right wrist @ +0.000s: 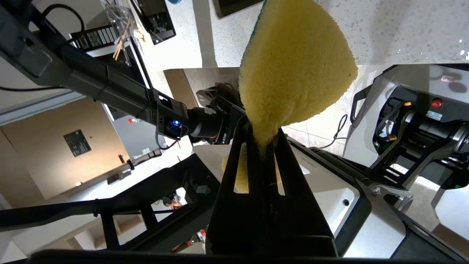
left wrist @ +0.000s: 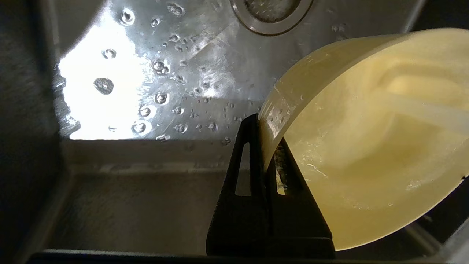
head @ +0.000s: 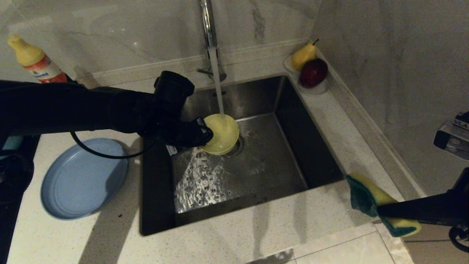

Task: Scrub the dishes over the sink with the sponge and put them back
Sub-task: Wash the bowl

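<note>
At the far left of the head view a bottle point(head: 34, 60) with a yellow cap stands against the marble wall. Below it the blue plate point(head: 82, 178) lies flat on the counter point(head: 234, 227), just beside the sink point(head: 256, 172).

Our left arm reaches across from the left into the sink. Our left gripper point(head: 199, 134) is clamped on the rim of the yellow bowl point(head: 221, 134); in the left wrist view the two fingers point(left wrist: 249, 172) pinch the bowl's wall point(left wrist: 366, 146), one inside and one outside. We hold the bowl tilted, its open side turned up toward the tap point(head: 209, 25), above the drain point(head: 238, 146). A stream of water point(head: 218, 84) falls from the tap into the bowl, and the sink floor left of the drain is wet and beaded.

At the back right corner of the counter a pear point(head: 304, 55) and a dark red fruit point(head: 313, 72) sit on a white dish point(head: 322, 88).

At the right, our right gripper point(head: 381, 211) hangs over the counter's front right corner, well apart from the sink. Its jaws are squeezed tight on the sponge point(head: 370, 200), pinching it at the middle so that yellow foam point(right wrist: 293, 69) bulges past the fingertips; the green side shows in the head view.
</note>
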